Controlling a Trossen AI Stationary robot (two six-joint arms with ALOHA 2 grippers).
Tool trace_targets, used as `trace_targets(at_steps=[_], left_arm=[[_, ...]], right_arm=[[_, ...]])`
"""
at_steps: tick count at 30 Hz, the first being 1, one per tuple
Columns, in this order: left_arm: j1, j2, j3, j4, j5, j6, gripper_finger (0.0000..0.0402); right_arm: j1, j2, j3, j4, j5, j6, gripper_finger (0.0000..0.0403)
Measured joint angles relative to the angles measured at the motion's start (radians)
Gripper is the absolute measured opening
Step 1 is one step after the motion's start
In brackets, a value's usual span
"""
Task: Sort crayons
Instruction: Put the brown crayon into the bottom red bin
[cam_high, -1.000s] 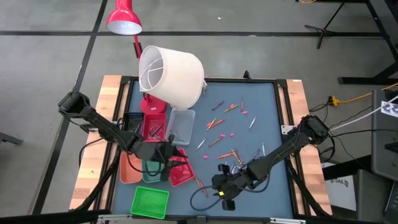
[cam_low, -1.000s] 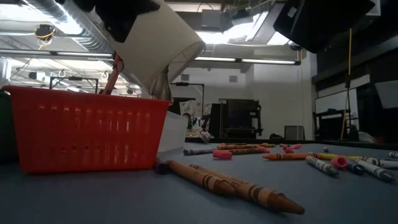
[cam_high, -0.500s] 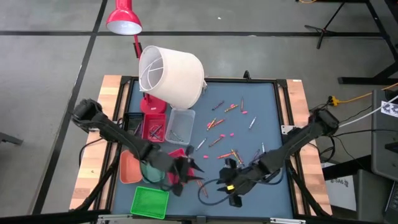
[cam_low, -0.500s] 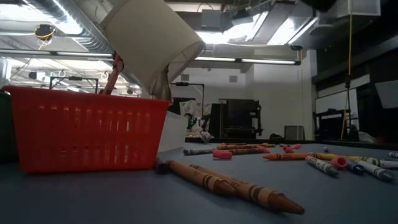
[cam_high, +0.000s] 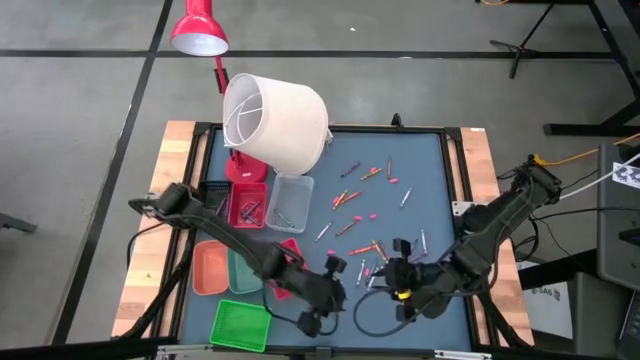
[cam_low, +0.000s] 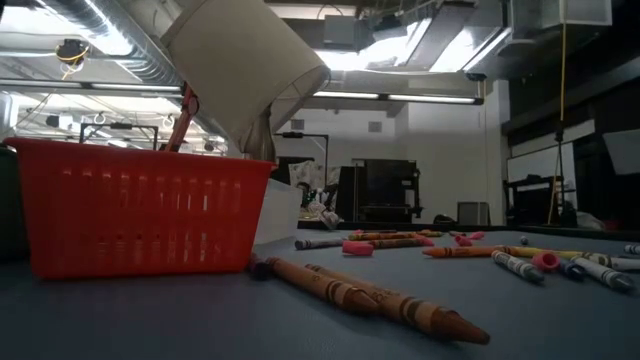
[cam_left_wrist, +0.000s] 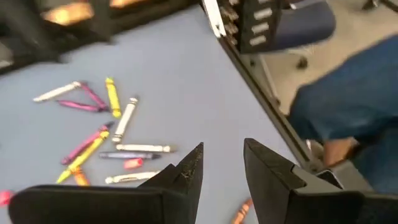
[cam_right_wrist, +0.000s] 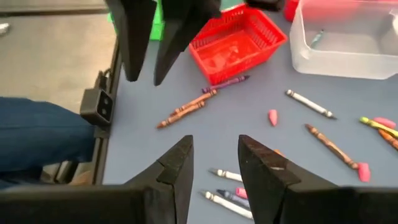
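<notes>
Crayons lie scattered on the blue table (cam_high: 440, 160), most in a loose group (cam_high: 365, 215) right of the middle. Two brown crayons (cam_right_wrist: 186, 109) and a purple one (cam_right_wrist: 227, 82) lie beside the red basket (cam_right_wrist: 239, 40); the brown ones also show in the low view (cam_low: 370, 295). My left gripper (cam_high: 330, 272) is open and empty above the table near its near edge, right of the basket; it also shows in the left wrist view (cam_left_wrist: 222, 163). My right gripper (cam_high: 393, 272) is open and empty, facing it over the near crayons, as the right wrist view (cam_right_wrist: 214, 158) shows.
Orange (cam_high: 208, 268), teal (cam_high: 243, 272) and green (cam_high: 240, 325) trays stand near left; a red tray (cam_high: 247, 205) and a clear tray (cam_high: 290, 200) stand behind them. A white lampshade (cam_high: 275, 120) overhangs the far left. A person in blue trousers (cam_left_wrist: 360, 106) is by the near edge.
My left gripper has gone from over the trays toward the table's right and near edges, past the red basket. My right gripper has gone a little toward the right and far edges, over the near crayons. Both arms have left the top of the low view.
</notes>
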Motion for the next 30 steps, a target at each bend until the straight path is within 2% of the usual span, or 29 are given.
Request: trace_targets(at_steps=[5,10,18,28,30], left_arm=[[0.009,0.124,0.148,-0.191,0.064,0.056,0.0100],[0.014,0.204,0.180,-0.290,0.108,0.102,0.0100],[0.030,0.234,0.180,-0.285,0.116,0.121,0.0100],[0.027,0.234,0.104,-0.260,0.115,0.198,0.0100],[0.020,0.234,0.083,-0.207,0.115,0.198,0.0100]], right_arm=[[-0.003,0.000,0.000,-0.036,0.002,0.000,0.0124],[-0.003,0.000,0.000,-0.054,0.025,0.000,0.0124],[-0.003,0.002,0.000,-0.072,0.037,-0.002,0.0124],[-0.003,0.002,0.000,-0.071,0.037,-0.001,0.0124],[-0.003,0.002,0.000,-0.070,0.037,-0.001,0.0124]])
